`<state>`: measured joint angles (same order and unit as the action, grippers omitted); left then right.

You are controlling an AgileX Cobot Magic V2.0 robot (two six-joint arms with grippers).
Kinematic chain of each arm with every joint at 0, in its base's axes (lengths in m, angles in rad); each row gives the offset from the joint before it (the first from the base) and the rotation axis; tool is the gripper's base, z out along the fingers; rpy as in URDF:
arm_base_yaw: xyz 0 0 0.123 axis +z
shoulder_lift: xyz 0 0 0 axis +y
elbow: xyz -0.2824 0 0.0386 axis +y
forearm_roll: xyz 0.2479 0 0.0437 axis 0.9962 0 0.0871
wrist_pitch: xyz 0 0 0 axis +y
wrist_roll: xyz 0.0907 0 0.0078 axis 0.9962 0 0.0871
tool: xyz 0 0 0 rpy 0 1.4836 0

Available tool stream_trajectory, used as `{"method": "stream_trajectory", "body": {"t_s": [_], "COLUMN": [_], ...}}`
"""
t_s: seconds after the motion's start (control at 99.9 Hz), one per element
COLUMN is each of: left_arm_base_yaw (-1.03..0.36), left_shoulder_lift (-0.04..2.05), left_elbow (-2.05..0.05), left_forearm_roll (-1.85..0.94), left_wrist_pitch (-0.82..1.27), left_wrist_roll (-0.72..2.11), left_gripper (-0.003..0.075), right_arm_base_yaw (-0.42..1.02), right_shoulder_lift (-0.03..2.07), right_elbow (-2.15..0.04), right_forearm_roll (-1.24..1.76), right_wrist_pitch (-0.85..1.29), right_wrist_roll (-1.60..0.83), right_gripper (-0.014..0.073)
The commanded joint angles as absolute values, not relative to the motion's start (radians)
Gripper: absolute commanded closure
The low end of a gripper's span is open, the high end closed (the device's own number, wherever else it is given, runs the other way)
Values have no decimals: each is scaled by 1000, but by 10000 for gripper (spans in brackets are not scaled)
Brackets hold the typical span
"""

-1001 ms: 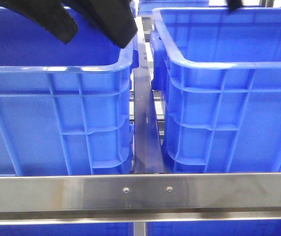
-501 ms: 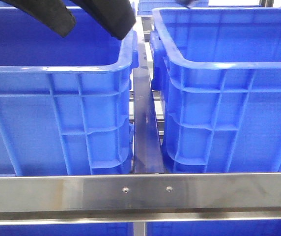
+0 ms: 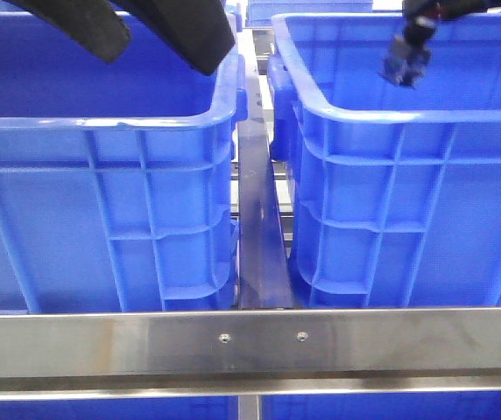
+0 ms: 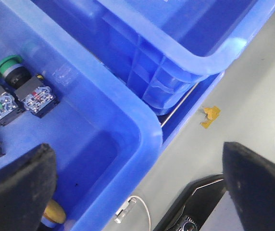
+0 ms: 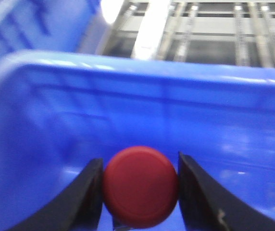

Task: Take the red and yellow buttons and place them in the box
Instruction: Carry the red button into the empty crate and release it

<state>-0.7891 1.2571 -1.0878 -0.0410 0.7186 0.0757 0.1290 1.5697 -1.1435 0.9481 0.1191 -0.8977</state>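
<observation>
- Since the earlier front views, the right gripper [image 3: 405, 72] has been brought down into sight over the right-hand box [image 3: 391, 112], while the left fingers [image 3: 200, 35] have been lifted slightly above the left crate [image 3: 102, 122].
- The red button [image 5: 140, 186] is seen pinched between the right fingers [image 5: 88, 192], its domed round face turned toward the wrist camera; no long axis can be made out, as only the circular face is shown.
- The step in hand is judged to be the carrying of the red button into the box; a release over the box interior is what is called for next.
- The left gripper [image 4: 137, 192] is held spread wide and empty.
- An orange-yellow button [image 4: 54, 212] is glimpsed in the left crate beside a left fingertip, near other switch parts [image 4: 36, 96].
</observation>
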Motion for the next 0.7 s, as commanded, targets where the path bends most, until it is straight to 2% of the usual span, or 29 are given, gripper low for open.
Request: {"method": "stream_trajectory", "body": {"t_s": [0.0,0.19,0.691], "left_arm_base_yaw": [-792,-792,-792], "left_shoulder_lift": [1226,1226,1226], "left_elbow": [-1117,-1117,-1117], "left_forearm_roll": [-43,-43,-43], "left_wrist_pitch": [663,661,657], "left_wrist_roll": [70,70,70], "left_gripper": [69,69,69], "right_arm_base_yaw": [121,122,136], "right_shoulder_lift": [1567,1643,1751], "right_elbow": [-1182,-1182,-1218], "right_forearm_roll": [942,942,943], "right_wrist_pitch": [11,-101,-131], "right_wrist_roll": [-936,-953,-950], "right_gripper": [357,357,357]}}
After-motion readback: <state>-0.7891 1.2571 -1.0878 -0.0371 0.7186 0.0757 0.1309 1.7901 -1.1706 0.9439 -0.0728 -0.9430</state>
